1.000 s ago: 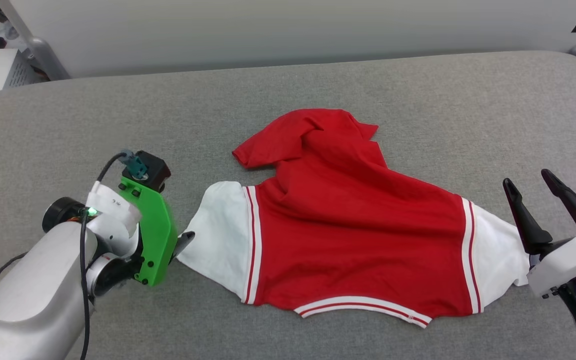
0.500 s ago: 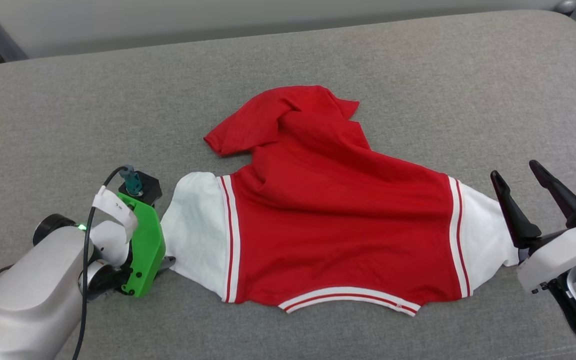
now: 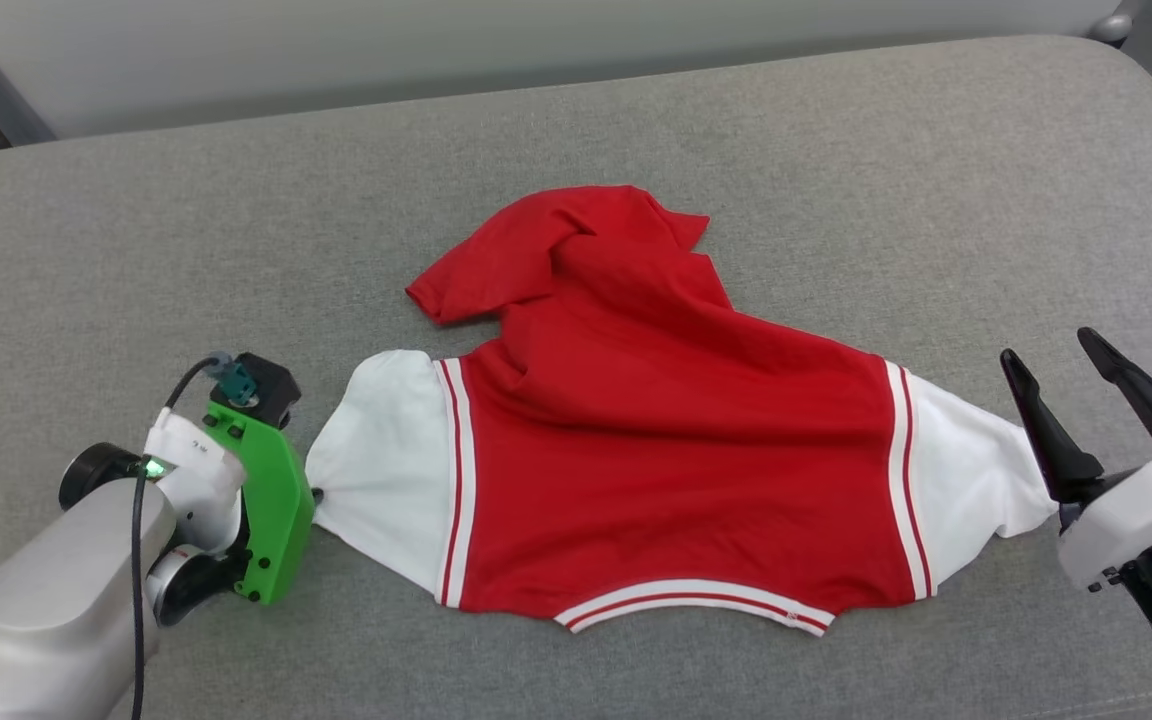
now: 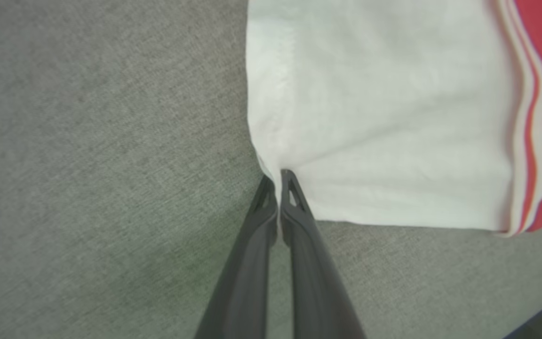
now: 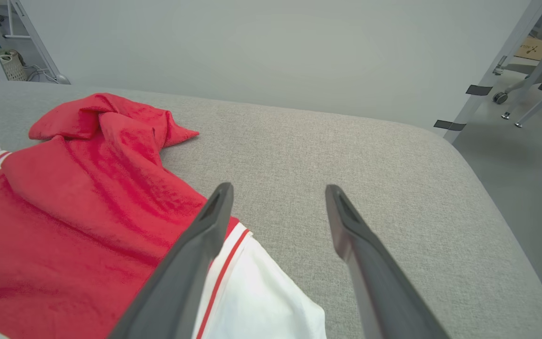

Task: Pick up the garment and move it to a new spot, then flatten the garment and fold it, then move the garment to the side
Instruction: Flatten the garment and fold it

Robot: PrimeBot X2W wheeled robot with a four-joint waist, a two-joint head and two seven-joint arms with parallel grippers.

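The garment (image 3: 676, 460) lies spread on the grey padded table (image 3: 236, 250), red body facing up, one white sleeve at each end and the far part bunched. My left gripper (image 3: 316, 492) is at the left sleeve's outer edge. In the left wrist view (image 4: 278, 178) its jaws are shut on the corner of the white sleeve (image 4: 384, 117), and the cloth is drawn to a point there. My right gripper (image 3: 1048, 347) stands open just right of the right sleeve, raised above the table. In the right wrist view (image 5: 279, 187) nothing is between its fingers, and the garment (image 5: 78, 202) lies to their left.
The table's rounded right end (image 5: 464, 155) drops to the floor, where metal frame legs (image 5: 534, 61) stand. A pale wall (image 3: 536, 40) runs behind the far edge. Bare grey surface surrounds the garment on all sides.
The head camera has shifted. My left gripper's jaws have closed on the left sleeve's edge, pulling it to a point. The right gripper stays open beside the right sleeve.
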